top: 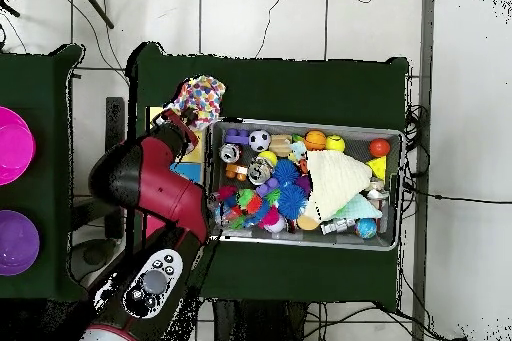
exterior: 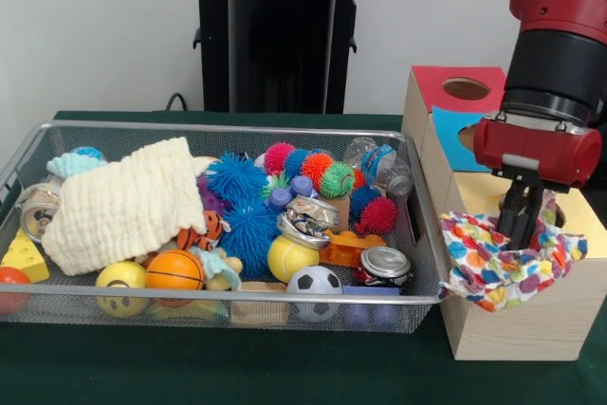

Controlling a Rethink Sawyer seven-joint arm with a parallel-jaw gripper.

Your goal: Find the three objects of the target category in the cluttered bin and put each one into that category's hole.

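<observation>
- Claw [exterior: 521, 225] was over the box [exterior: 531, 324], clamped on the spotted cloth [exterior: 498, 263]; cloth draped over the box's near top, not yet down a hole.
- Cream cloth [exterior: 128, 201] lay in the bin [exterior: 237, 303], left of the box.
- Third cloth: couldn't tell.

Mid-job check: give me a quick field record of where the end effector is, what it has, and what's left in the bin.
end effector: over the wooden box's yellow section, shut on the polka-dot cloth
cloth: draped over the wooden box front corner, not yet through a hole
red hole: open, nothing in it visible
wire bin: still cluttered
cream cloth: lying in bin's left half, untouched
</observation>
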